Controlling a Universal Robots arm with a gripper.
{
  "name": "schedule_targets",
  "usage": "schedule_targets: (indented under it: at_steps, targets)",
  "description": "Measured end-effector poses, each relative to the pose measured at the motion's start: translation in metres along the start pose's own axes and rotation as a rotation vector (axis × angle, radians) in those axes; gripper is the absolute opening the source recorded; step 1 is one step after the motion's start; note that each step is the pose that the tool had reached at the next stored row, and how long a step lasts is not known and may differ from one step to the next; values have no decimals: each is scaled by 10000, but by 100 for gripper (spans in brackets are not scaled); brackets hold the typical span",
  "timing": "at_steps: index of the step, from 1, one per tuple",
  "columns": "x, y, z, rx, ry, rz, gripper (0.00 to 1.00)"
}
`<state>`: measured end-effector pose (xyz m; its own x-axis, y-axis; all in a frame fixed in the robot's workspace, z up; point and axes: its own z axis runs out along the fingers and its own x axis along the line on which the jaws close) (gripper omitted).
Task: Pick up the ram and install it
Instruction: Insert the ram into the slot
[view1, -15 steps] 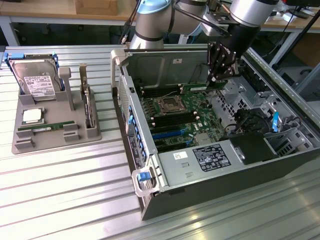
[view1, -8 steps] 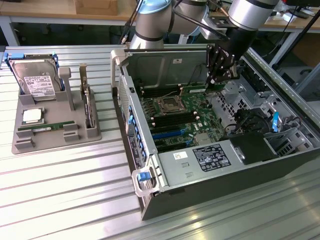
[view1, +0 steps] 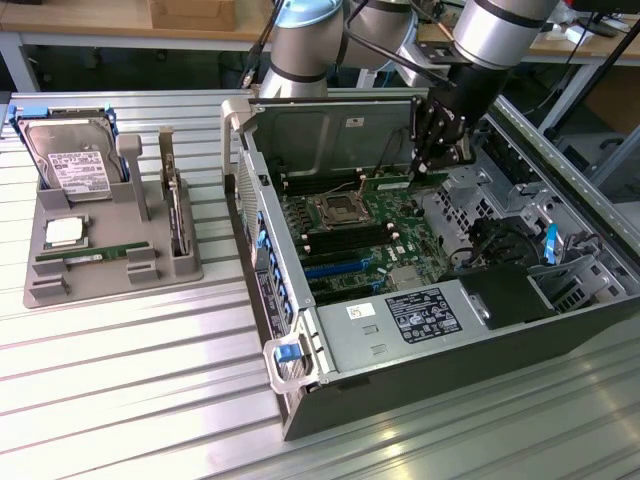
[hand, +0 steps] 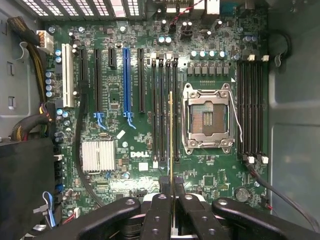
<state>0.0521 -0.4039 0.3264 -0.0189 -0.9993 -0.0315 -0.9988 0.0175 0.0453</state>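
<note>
My gripper (hand: 173, 199) is shut on the ram (hand: 171, 135), a thin green stick that appears edge-on in the wrist view. It hangs over the bank of black memory slots (hand: 164, 110) beside the empty CPU socket (hand: 207, 120); I cannot tell whether it touches a slot. In the exterior view the gripper (view1: 428, 172) reaches down into the open computer case (view1: 300, 330), and the ram (view1: 390, 182) sticks out from its fingers just above the motherboard (view1: 400, 245).
A second bank of memory slots (hand: 252, 110) lies on the socket's other side. Cables (hand: 30, 125) and a black box (hand: 25, 180) crowd one end of the case. On the exterior view's left, a grey tray (view1: 40, 292) holds a hard drive (view1: 70, 160), a silver chip (view1: 63, 232), another green stick (view1: 85, 257) and a bracketed card (view1: 176, 205).
</note>
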Motion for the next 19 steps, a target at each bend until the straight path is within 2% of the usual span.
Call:
schedule_targets:
  at_steps: [19]
  targets:
    - [8,-11,241,0,0,0,12]
